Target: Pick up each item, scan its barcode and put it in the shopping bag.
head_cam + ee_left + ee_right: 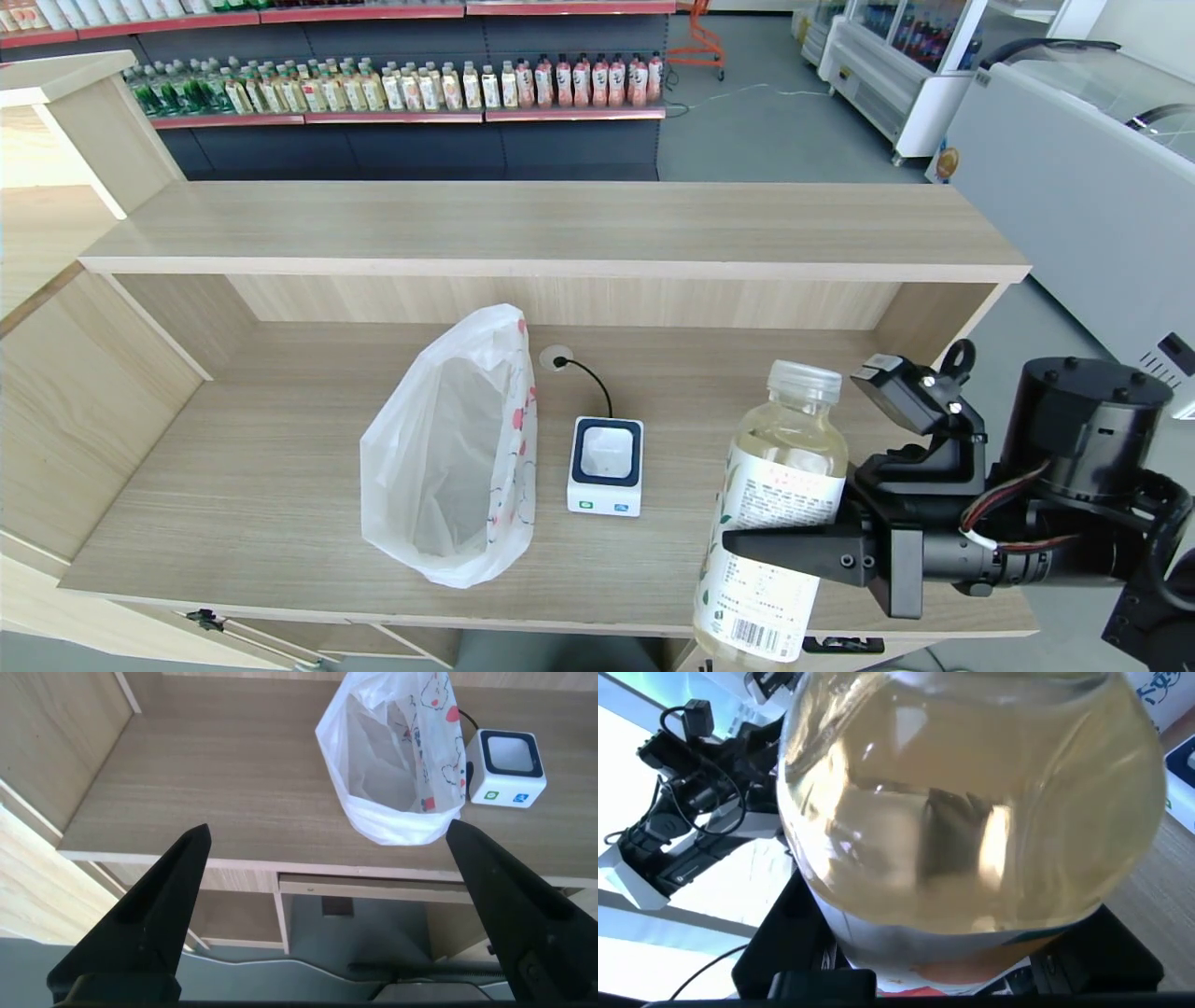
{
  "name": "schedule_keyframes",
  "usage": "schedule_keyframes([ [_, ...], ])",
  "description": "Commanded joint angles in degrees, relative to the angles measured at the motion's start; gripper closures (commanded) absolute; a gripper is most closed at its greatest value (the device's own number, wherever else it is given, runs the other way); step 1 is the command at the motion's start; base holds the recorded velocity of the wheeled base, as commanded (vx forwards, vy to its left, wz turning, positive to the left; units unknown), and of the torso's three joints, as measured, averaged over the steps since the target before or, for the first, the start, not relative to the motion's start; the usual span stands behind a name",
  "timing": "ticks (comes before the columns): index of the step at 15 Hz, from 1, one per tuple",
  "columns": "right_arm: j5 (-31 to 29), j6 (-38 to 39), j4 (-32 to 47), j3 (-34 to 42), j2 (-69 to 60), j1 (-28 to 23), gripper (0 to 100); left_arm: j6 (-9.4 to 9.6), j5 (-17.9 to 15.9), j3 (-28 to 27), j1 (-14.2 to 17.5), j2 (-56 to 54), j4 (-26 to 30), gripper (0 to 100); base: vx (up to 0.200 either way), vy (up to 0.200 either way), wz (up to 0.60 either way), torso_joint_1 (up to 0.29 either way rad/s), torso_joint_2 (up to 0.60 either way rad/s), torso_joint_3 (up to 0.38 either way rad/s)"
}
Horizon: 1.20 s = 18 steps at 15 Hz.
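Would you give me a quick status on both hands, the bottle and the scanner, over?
Right hand shut on bottle, tilted well over, right of scanner. Left hand open, empty, off counter's front edge. Shopping bag open beside scanner; path clear.

At centre frame, the shopping bag (453, 448) is translucent white with red-pink print; the scanner (606, 464) is white, dark-framed; lower right, the bottle (782, 457) holds pale yellow liquid; the counter (261, 467) is light woodgrain.
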Motion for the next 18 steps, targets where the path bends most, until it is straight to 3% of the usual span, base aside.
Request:
schedule_keyframes([
  [1,-0.5,-0.9,-0.2,-0.1,-1.7,-0.7,100,-0.02,0.0,0.0,0.0,0.0,0.0,0,0.000,0.000,0.00,0.000,0.00,0.000],
  [2,-1.8,-5.0,0.1,-0.5,-2.7,-2.9,100,-0.02,0.0,0.0,0.0,0.0,0.0,0,0.000,0.000,0.00,0.000,0.00,0.000],
  [4,-2.9,-21.1,2.6,-1.3,-4.6,-10.4,100,-0.02,0.1,0.0,0.0,0.0,0.0,0,0.000,0.000,0.00,0.000,0.00,0.000],
  [6,-11.4,-37.7,5.1,-1.3,-5.1,-14.7,100,-0.02,0.0,0.0,0.0,0.0,0.0,0,0.000,0.000,0.00,0.000,0.00,0.000],
  [11,-21.6,-50.0,-4.1,-1.8,-4.0,-15.5,100,-0.02,0.0,0.0,0.0,0.0,0.0,0,0.000,0.000,0.00,0.000,0.00,0.000],
  [15,-22.8,-62.3,-4.2,-1.8,-4.7,-15.6,100,-0.02,0.0,0.0,0.0,0.0,0.0,0,0.000,0.000,0.00,0.000,0.00,0.000],
  [18,-22.8,-66.3,-4.5,-1.8,-4.7,-15.5,100,-0.02,0.0,0.0,0.0,0.0,0.0,0,0.000,0.000,0.00,0.000,0.00,0.000],
])
